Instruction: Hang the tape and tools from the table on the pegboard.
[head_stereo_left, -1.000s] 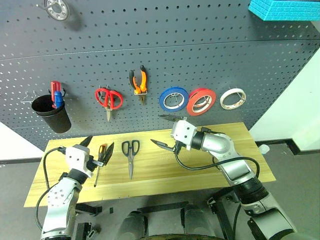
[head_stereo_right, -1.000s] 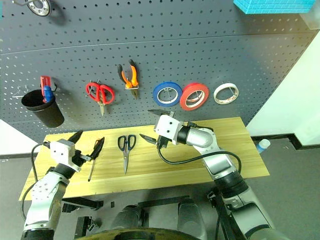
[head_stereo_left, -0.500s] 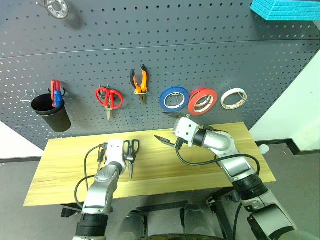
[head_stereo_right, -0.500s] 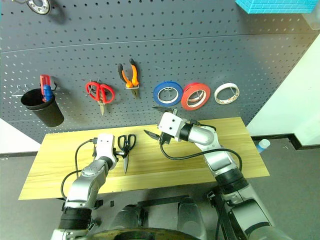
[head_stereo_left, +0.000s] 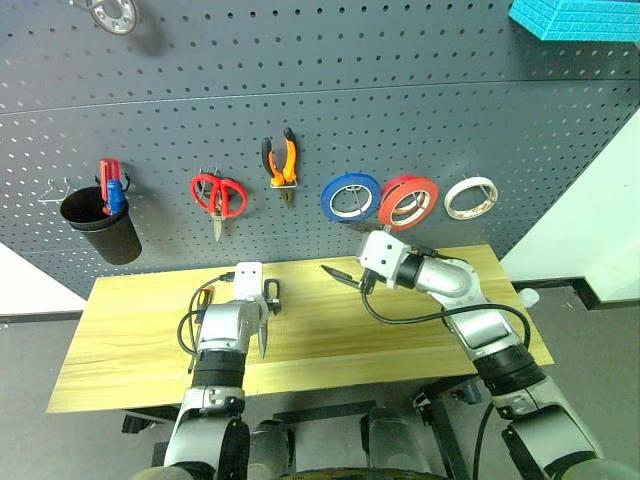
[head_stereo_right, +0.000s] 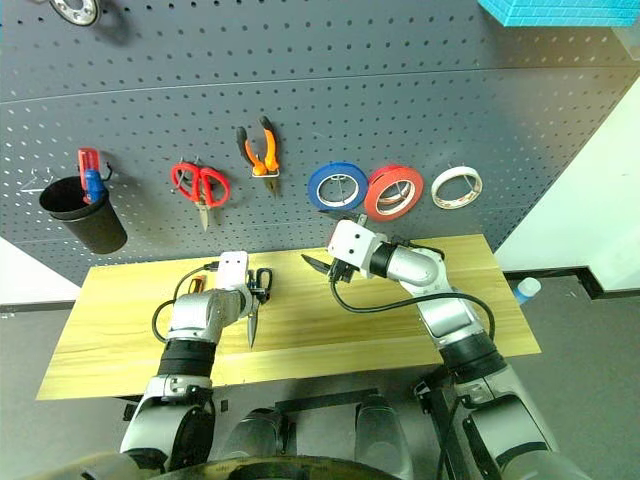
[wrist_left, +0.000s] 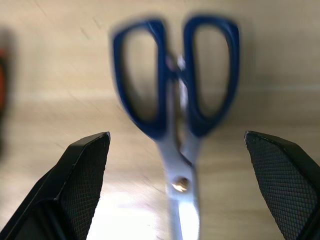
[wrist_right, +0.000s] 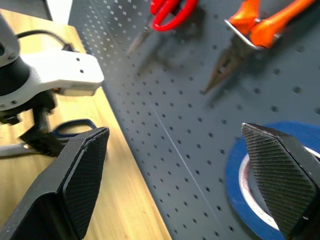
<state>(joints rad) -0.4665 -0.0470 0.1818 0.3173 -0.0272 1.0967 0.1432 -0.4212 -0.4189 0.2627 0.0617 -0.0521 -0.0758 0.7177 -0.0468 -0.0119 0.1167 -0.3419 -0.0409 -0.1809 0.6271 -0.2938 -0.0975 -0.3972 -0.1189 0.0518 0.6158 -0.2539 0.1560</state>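
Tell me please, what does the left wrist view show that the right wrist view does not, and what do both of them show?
The left wrist view alone shows the scissors' pivot screw and an orange edge that may be the screwdriver. The right wrist view alone shows the pegboard with the pliers, the red-handled scissors and the blue roll, and the open right gripper. Both show the table, the left gripper over the scissors, and the scissors' blue handles.

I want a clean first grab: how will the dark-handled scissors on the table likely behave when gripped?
The scissors lie flat and closed on the table, so they probably won't roll. Their smooth metal blades may slip or pivot between the left gripper's open fingers. The looped handles look rigid, likely the surer hold.
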